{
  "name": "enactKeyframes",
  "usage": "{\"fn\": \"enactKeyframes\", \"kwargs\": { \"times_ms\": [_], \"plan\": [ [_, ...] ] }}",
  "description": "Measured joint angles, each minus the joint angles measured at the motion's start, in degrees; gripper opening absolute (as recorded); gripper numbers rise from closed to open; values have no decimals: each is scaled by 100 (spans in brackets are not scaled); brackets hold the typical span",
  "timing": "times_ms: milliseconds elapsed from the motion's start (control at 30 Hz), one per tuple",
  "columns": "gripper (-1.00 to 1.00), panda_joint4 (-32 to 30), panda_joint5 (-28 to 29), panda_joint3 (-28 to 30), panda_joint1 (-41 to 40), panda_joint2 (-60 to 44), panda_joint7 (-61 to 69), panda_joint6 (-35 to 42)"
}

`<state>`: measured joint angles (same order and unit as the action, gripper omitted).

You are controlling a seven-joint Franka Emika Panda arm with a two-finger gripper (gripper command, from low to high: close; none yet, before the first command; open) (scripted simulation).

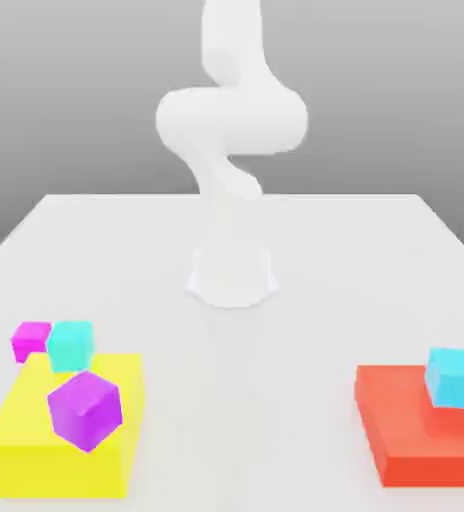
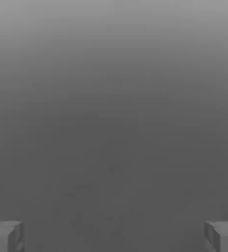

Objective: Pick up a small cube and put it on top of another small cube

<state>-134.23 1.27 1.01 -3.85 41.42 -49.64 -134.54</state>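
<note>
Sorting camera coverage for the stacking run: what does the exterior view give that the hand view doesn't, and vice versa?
Exterior view: arm, table, yellow block, red block, magenta cube, violet cube, turquoise cube, light-blue cube.
Hand view: the hand's two fingers, wide apart, nothing between them.
Both: plain grey backdrop.

I'd call this a simulated robotics test space: my white arm (image 1: 232, 120) stands at a plain pale worktop (image 1: 232, 400) with bright blocks, against a bare grey backdrop (image 1: 96, 120).
</note>
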Motion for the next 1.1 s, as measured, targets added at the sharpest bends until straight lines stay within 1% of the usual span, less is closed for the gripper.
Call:
{"fn": "enactKeyframes", "kwargs": {
  "times_ms": [400, 533, 633, 733, 833, 900, 1033, 1067, 1100],
  "plan": [
    [0, -1181, 402, 714, -1842, -2119, -1683, -1332],
    [0, -1570, 422, 1072, -2353, -2815, -2154, -1773],
    [0, -1863, 331, 1371, -2684, -3343, -2432, -2109],
    [0, -2157, 66, 1664, -3101, -3883, -2585, -2445],
    [0, -2414, -452, 1714, -3495, -4444, -2534, -2788],
    [0, -2404, -915, 1490, -3646, -4857, -2262, -3079],
    [0, -2248, -1610, 717, -4264, -5681, -1757, -3717],
    [-100, -2211, -1697, 546, -4416, -5857, -1686, -3862],
    [-100, -2211, -1697, 546, -4416, -5857, -1686, -3862]
  ]
}}
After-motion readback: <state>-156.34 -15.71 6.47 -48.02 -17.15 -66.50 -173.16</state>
